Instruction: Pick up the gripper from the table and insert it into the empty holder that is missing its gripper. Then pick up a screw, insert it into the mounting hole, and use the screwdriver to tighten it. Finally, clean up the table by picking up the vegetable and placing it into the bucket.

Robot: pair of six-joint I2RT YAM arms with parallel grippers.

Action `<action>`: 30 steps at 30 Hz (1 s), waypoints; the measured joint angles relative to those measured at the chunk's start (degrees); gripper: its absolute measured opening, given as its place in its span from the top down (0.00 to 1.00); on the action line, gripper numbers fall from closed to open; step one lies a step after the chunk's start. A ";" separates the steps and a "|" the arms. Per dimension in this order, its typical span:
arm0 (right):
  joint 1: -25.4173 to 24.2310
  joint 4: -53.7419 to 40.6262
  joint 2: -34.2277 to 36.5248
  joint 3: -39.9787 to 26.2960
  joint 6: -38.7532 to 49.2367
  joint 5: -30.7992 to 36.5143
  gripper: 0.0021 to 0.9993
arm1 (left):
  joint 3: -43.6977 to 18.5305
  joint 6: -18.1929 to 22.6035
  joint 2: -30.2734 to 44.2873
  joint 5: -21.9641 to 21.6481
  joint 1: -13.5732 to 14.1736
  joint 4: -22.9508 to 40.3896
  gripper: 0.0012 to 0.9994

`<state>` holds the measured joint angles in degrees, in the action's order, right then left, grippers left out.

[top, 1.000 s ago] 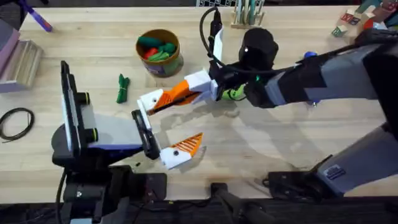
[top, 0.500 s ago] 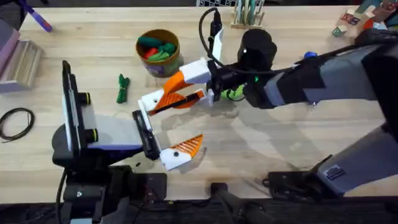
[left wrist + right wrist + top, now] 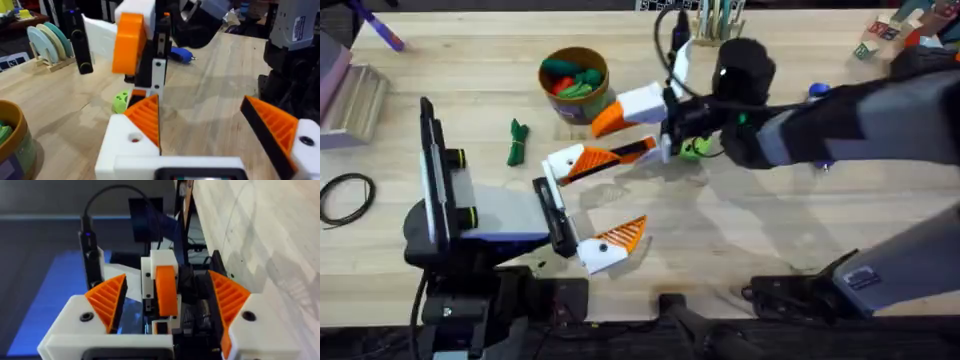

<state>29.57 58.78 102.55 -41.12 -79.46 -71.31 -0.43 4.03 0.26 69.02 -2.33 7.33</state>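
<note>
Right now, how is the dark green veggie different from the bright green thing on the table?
The vegetable is dark green, long and thin; the lime-green piece is brighter and chunky. In the overhead view the vegetable lies left of the bucket, the lime-green piece to its right. Both are green and rest on the table.

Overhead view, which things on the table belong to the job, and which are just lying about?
Job:
dark-green toy vegetable
bucket
blue screwdriver
lime-green disc

Lying about:
black cable loop
purple pen
coloured blocks
</note>
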 joint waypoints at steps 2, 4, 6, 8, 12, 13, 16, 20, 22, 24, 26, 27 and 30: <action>-1.39 -5.74 -2.80 0.00 2.69 0.73 0.10 | 0.00 0.00 -0.01 0.00 0.00 0.00 0.01; -2.65 -11.12 -5.53 0.00 5.54 1.67 0.10 | 0.00 0.00 0.00 0.01 0.00 0.00 0.01; -4.01 -16.34 -8.54 0.00 9.19 2.84 0.10 | 0.00 0.00 -0.01 0.01 0.00 0.00 0.01; -5.35 -20.91 -11.45 0.00 12.81 4.31 0.10 | 0.00 0.02 -0.01 0.01 0.00 0.00 0.01; -8.84 -30.53 -18.07 -0.02 20.54 8.31 0.10 | 0.00 0.02 -0.01 0.01 0.00 0.00 0.01; -9.89 -32.50 -19.49 -0.02 22.16 9.17 0.10 | 0.00 0.00 -0.01 0.01 0.00 0.00 0.01; -13.38 -39.72 -23.99 -0.09 27.48 12.27 0.09 | 0.00 0.01 -0.01 0.01 0.00 0.00 0.01; -17.10 -51.30 -28.83 -0.20 34.66 17.93 0.09 | 0.00 0.00 0.01 0.01 0.00 0.00 0.01; -18.63 -57.10 -30.79 -0.20 38.06 21.63 0.09 | 0.00 0.02 0.01 0.01 0.00 0.00 0.01; -20.01 -62.71 -32.48 -0.20 41.08 25.44 0.09 | 0.00 0.00 -0.01 0.01 0.00 0.00 0.01; -21.02 -66.28 -33.64 -0.20 43.43 28.56 0.09 | 0.00 0.02 0.00 0.01 0.00 0.01 0.01; -21.39 -67.60 -34.18 -0.20 44.55 30.11 0.09 | 0.00 0.00 -0.01 0.01 0.00 0.00 0.01; -21.61 -72.82 -35.65 -0.58 47.44 34.31 0.09 | 0.00 0.00 -0.01 0.01 0.00 0.00 0.01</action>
<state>7.97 -14.04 66.90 -41.71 -32.01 -37.00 -0.43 4.03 0.25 69.04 -2.33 7.33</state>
